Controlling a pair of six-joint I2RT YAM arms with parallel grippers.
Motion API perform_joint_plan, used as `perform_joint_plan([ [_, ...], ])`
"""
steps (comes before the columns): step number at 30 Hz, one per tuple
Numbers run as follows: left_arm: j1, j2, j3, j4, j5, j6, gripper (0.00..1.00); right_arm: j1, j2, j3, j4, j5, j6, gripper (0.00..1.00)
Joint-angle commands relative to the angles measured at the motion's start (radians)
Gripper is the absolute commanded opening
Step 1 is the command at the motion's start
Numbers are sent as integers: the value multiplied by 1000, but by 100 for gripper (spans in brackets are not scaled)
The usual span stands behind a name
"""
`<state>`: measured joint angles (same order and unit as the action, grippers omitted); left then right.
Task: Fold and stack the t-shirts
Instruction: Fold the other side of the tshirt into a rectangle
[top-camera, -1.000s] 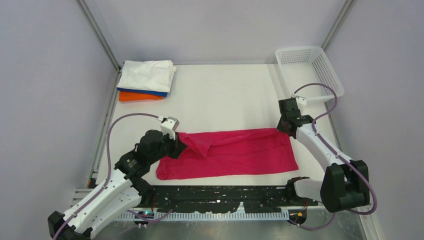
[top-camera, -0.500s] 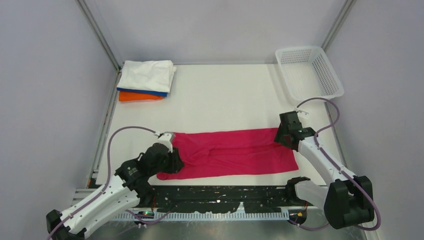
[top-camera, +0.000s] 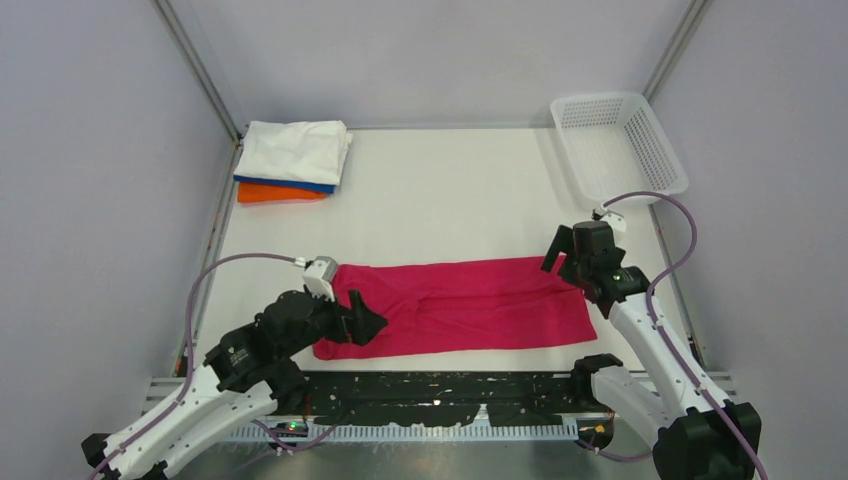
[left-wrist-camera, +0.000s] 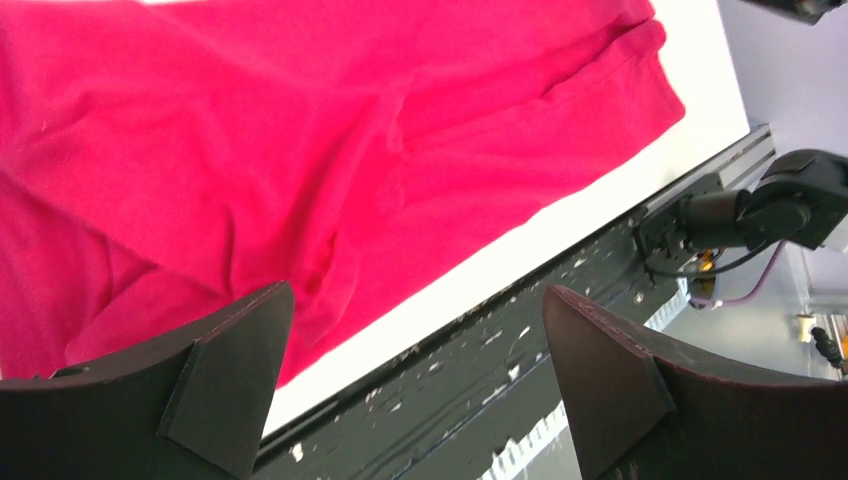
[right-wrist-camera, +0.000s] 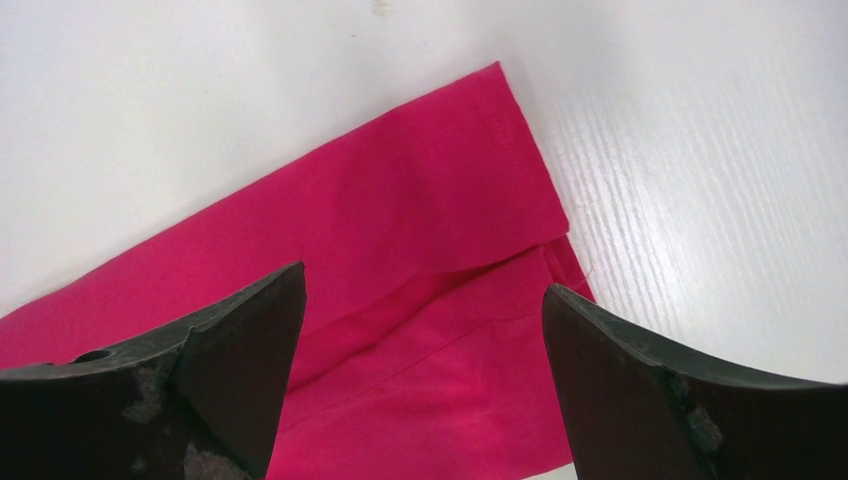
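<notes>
A magenta-red t-shirt (top-camera: 470, 305) lies flat on the white table as a long band folded lengthwise, with nothing holding it. My left gripper (top-camera: 366, 314) hovers open over its left end; in the left wrist view the fingers (left-wrist-camera: 230, 370) spread wide above the shirt (left-wrist-camera: 300, 130) and the table's near edge. My right gripper (top-camera: 561, 256) stands open above the shirt's far right corner, whose folded layers (right-wrist-camera: 440, 230) show between the jaws. At the back left sits a folded stack: a white t-shirt (top-camera: 296, 150) on a blue one (top-camera: 300, 185) on an orange one (top-camera: 272, 194).
A white mesh basket (top-camera: 668, 160) stands at the back right corner. A black scuffed rail (top-camera: 450, 386) runs along the near edge between the arm bases. Metal frame posts (top-camera: 205, 85) and grey walls close in the sides.
Both grippers have opened and let go of the magenta-red shirt, which settled flat. The left arm drew back toward the near edge; the right arm came slightly nearer and lifted off.
</notes>
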<state>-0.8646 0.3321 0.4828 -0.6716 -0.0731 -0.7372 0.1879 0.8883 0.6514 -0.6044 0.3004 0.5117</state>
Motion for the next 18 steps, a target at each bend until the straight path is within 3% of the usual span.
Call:
perform_joint_plan([
  [1, -4, 155, 46, 235, -28, 26, 100, 4, -11, 5, 91, -126, -18, 95],
  [6, -4, 490, 130, 213, 25, -13, 100, 4, 33, -24, 241, -270, 54, 95],
  [10, -4, 660, 103, 175, 27, -69, 100, 3, 83, -21, 295, -345, 71, 95],
  [13, -4, 683, 28, 194, 74, -104, 100, 3, 99, -19, 290, -338, 56, 95],
  [18, -4, 592, -95, 210, 126, -140, 100, 2, 94, -34, 283, -306, 39, 95],
])
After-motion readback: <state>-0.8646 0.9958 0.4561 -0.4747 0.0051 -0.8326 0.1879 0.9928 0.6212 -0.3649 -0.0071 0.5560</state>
